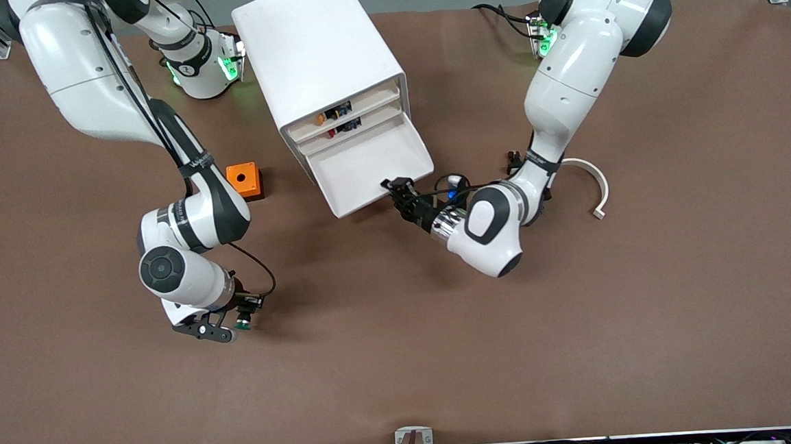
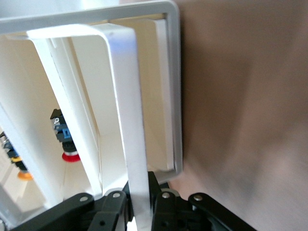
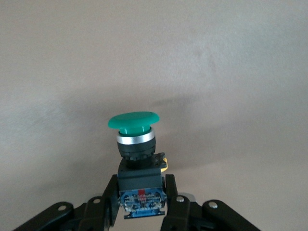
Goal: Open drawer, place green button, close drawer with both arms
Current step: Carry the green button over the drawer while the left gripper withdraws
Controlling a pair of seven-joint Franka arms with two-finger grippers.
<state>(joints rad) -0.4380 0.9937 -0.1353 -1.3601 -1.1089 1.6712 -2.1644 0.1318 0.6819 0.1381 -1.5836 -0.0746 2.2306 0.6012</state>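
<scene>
Our left claw (image 1: 393, 188) is clamped on the pulled-out drawer (image 1: 371, 168) front wall; our right claw (image 3: 143, 204) grips the button (image 3: 137, 144), the counter (image 1: 580, 320) close beneath it.

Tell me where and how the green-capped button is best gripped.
Grip the button by its square black body below the cap, fingers on two flat opposite sides, coming from the terminal end with the cap pointing away. The right gripper is shut on it just so; the domed cap is rounded and would slip.
</scene>
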